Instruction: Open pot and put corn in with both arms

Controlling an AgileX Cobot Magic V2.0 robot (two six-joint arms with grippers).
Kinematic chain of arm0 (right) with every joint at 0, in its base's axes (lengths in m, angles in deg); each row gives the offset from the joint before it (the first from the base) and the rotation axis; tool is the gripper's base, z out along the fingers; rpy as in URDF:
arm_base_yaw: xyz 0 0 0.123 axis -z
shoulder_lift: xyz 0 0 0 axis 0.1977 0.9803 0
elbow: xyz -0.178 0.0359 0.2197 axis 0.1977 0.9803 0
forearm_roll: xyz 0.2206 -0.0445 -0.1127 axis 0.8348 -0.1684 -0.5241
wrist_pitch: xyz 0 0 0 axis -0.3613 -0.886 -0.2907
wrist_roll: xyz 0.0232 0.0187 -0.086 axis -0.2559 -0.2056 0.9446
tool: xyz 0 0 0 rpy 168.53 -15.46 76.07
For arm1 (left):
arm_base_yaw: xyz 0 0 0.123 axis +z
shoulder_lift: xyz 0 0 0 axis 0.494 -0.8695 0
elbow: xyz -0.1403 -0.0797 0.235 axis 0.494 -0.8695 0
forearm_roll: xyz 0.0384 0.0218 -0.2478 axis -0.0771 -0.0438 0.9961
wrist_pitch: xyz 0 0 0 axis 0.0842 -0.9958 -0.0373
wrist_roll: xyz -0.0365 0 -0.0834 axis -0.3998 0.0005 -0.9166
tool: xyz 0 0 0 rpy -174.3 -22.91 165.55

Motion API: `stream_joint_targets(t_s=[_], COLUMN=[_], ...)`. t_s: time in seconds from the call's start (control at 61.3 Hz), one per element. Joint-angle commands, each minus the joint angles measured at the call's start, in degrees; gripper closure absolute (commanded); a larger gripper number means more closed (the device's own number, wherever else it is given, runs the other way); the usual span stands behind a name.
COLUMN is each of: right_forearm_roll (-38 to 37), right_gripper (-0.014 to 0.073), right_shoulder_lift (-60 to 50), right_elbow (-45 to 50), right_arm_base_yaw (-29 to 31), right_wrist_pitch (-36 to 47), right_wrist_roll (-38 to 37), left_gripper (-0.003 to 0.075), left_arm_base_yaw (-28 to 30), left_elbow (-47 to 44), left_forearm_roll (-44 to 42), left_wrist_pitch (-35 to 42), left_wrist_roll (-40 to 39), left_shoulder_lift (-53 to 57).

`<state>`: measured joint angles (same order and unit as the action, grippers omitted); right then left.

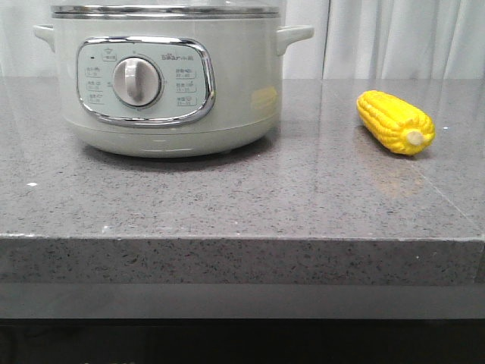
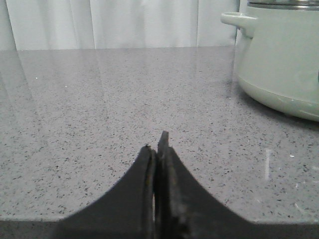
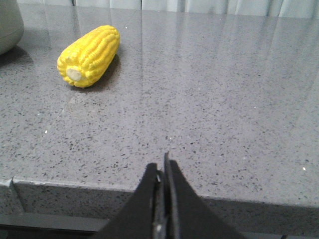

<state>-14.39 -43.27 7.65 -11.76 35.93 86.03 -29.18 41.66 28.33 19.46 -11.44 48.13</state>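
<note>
The pot (image 1: 167,83) is a pale green-grey cooker with a silver dial and a steel rim. It stands at the back left of the grey counter, and its lid is cut off by the frame top. The left wrist view catches its side and one handle (image 2: 279,59). The yellow corn (image 1: 395,121) lies on the counter to the pot's right, pale stub end toward the front; the right wrist view shows the corn (image 3: 89,49) too. My left gripper (image 2: 156,144) is shut and empty, low over the counter left of the pot. My right gripper (image 3: 161,164) is shut and empty at the counter's front edge, short of the corn.
The speckled grey counter (image 1: 227,197) has a thick front edge (image 1: 242,262). White curtains (image 1: 394,38) hang behind it. Neither arm shows in the front view.
</note>
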Motion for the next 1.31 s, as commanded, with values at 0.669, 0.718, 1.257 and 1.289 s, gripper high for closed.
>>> stream_joint_targets(t_s=[0.669,0.718,1.257,1.289], right_forearm_roll=[-0.44,-0.44,-0.44,-0.44], right_gripper=[0.0706,0.0706,0.0706,0.0706], right_shoulder_lift=[-1.15,-1.15,-1.15,-1.15], right_elbow=[-0.64,-0.64,-0.69,-0.69], right_arm_base_yaw=[0.36,0.36,0.36,0.32], right_wrist_pitch=[4.21,4.21,4.49,4.60], right_wrist_roll=[0.18,0.18,0.18,0.18], left_gripper=[0.0741,0.0741,0.0741,0.0741], left_arm_base_yaw=[0.10,0.10,0.10,0.10], left_elbow=[-0.55,-0.55,-0.55,-0.55], left_forearm_roll=[0.58,0.58,0.58,0.60], left_wrist_pitch=[4.66,4.78,6.02,6.98], left_wrist_roll=[-0.29,-0.29,-0.29,-0.29], left_shoulder_lift=[0.84,0.84,0.84,0.84])
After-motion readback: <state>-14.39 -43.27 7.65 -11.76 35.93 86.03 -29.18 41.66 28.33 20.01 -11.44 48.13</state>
